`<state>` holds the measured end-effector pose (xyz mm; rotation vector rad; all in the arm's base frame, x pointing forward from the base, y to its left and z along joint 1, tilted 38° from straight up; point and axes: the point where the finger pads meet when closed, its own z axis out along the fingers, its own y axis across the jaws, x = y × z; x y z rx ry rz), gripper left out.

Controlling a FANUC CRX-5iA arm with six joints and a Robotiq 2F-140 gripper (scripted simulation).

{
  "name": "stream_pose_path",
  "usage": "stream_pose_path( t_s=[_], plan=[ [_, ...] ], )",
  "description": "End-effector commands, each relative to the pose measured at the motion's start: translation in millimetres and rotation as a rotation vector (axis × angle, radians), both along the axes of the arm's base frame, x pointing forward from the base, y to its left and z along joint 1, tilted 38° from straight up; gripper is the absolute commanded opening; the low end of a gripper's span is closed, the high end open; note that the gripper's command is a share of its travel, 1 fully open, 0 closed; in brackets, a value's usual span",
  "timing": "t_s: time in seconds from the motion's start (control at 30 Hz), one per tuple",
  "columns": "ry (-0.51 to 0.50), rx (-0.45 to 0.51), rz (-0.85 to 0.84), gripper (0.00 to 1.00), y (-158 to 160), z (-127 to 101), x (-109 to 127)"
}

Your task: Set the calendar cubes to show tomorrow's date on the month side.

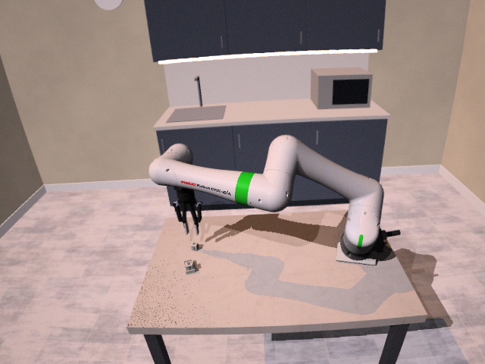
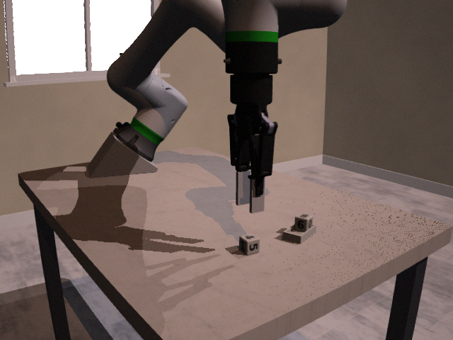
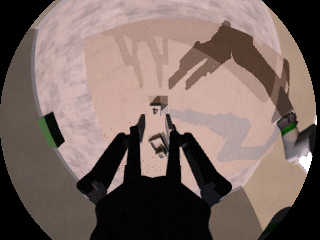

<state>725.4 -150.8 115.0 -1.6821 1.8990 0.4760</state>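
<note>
My gripper hangs above the table, fingers down, part-way open with nothing between them. A loose pale cube sits on the table below the fingertips, clear of them. In the exterior view it shows a 5 on its right face and what looks like a 4 on top. The small tray stands beside it, nearer the top camera. The other cube sits in the tray, showing a 6 and a 0 to the exterior view. The calendar's month side is not readable.
The arm's base stands on the table at the right in the top view. The tray with its cube is close to the loose cube. A counter with a sink and a microwave stands behind the table.
</note>
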Motion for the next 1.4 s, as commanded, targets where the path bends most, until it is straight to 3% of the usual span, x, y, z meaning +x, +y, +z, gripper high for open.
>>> stream_pose_path(
  t_s=[0.0,0.6,1.37],
  plan=[
    [0.0,0.0,0.0,0.35,-0.2,0.2,0.1],
    [0.0,0.0,-0.001,0.35,2.6,-3.5,0.9],
    [0.0,0.0,-0.001,0.35,19.9,-25.9,6.2]
  ],
)
